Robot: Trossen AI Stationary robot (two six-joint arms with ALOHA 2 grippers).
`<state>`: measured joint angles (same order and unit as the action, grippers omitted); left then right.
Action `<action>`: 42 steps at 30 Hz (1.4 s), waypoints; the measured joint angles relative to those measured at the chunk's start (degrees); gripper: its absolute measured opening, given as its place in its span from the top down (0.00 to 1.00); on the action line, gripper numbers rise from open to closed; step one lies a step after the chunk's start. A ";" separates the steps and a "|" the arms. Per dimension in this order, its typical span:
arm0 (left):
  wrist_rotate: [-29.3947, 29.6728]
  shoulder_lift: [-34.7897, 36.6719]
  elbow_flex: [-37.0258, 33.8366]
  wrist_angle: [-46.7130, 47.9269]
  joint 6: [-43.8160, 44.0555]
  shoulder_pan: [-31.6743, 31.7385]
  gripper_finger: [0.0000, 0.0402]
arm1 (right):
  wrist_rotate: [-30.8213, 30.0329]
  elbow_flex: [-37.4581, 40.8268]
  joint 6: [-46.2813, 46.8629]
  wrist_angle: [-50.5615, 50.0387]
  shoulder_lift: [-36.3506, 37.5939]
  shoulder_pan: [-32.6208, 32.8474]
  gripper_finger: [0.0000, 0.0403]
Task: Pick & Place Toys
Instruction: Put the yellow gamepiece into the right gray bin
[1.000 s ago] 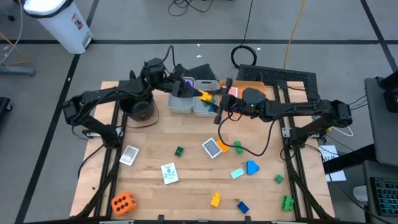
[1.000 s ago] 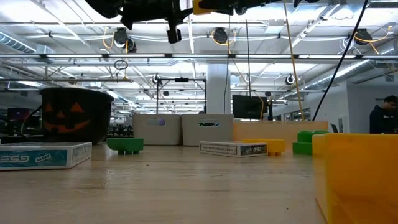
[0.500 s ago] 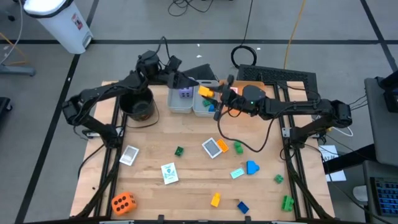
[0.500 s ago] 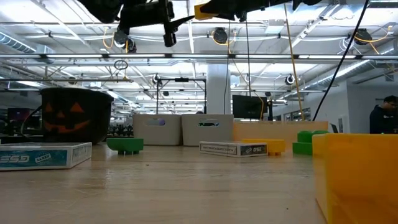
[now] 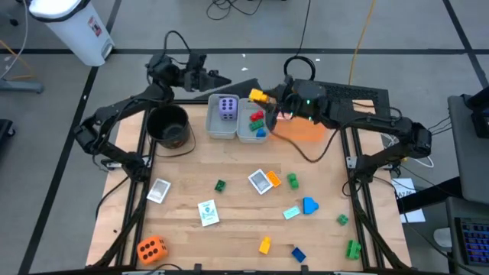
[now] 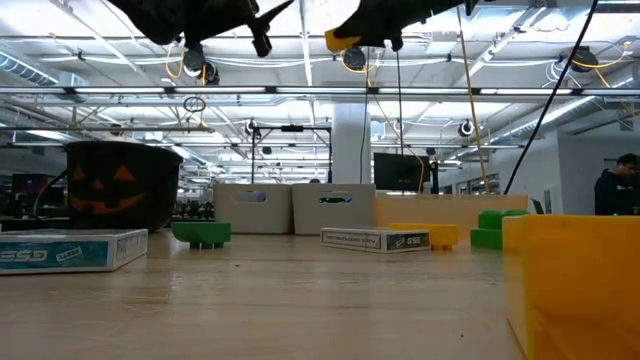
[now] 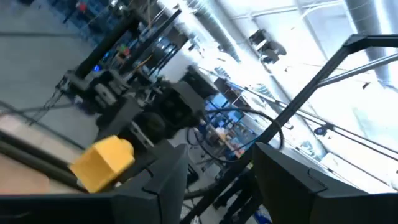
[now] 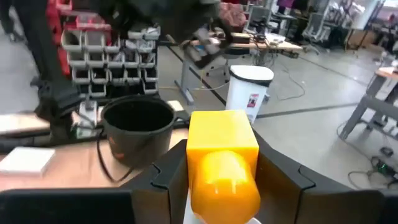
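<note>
The right end effector point(image 5: 263, 98) is clenched on a small yellow plastic brick point(image 5: 257, 96), held in the air just behind the grey plastic bins point(image 5: 236, 130). The left end effector point(image 5: 218, 79), parted and holding nothing, hangs behind the purple dotted die point(image 5: 227, 107), which lies in the bin nearest it.

Open table middle between scattered toys; grey bins point(image 5: 238, 128) and black bucket point(image 5: 170, 126) along far edge.
</note>
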<state>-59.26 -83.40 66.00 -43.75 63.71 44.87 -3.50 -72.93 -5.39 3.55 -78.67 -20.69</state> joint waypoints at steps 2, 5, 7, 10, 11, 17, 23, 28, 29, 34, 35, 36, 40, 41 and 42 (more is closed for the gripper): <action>-0.25 -0.02 0.00 -2.67 1.00 0.51 0.54 | 1.64 -1.08 1.44 -1.46 -0.20 -2.07 0.66; -0.49 0.00 0.00 -5.55 2.47 0.91 0.54 | 3.98 -3.23 2.73 -3.23 -2.31 -4.31 0.65; -0.51 -0.02 0.00 -6.73 3.12 0.91 0.54 | 6.77 -5.30 3.26 -4.88 -4.57 -5.53 0.65; -0.68 -0.01 0.00 -7.37 3.27 0.87 0.54 | 9.74 -10.52 3.33 -9.14 -9.02 -6.66 0.65; -0.91 -0.02 0.00 -7.37 3.57 0.87 0.54 | 10.77 -12.30 3.32 -10.94 -10.54 -7.10 0.65; -3.67 1.83 0.00 -10.24 5.76 1.01 0.54 | 17.56 -23.10 4.71 -21.72 -20.65 -9.87 0.65; -2.90 7.07 0.00 -10.35 2.32 1.45 0.54 | 20.28 -33.52 3.32 -31.22 -29.20 -11.67 0.65; -2.11 11.35 0.00 -10.33 1.33 3.14 0.54 | 20.43 -40.25 1.59 -37.75 -34.35 -11.93 0.65; -2.16 11.82 0.00 -10.18 1.35 3.49 0.54 | 20.41 -41.13 1.38 -39.07 -35.10 -11.89 0.65; -2.31 12.69 0.00 -10.10 2.12 4.12 0.54 | 20.23 -42.02 1.24 -43.98 -38.46 -11.82 0.65; -2.40 12.66 0.00 -10.01 2.46 4.15 0.54 | 20.23 -42.02 1.24 -45.41 -39.18 -11.82 0.65; -2.70 12.63 0.00 -9.94 2.71 4.19 0.54 | 20.12 -42.02 1.13 -46.67 -39.77 -11.82 0.65; -3.79 12.63 0.00 -9.66 2.81 4.17 0.54 | 17.32 -42.02 -0.05 -50.80 -42.52 -11.36 0.65; -3.79 12.63 0.00 -9.06 2.72 4.12 0.54 | 16.90 -42.02 -0.22 -51.54 -43.12 -11.24 0.65; -3.79 12.63 0.00 -8.36 2.48 3.95 0.54 | 16.95 -42.02 -0.26 -52.00 -43.75 -11.12 0.65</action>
<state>-63.06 -70.77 66.00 -52.11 66.19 48.82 13.44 -114.96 -5.65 -48.45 -122.42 -31.81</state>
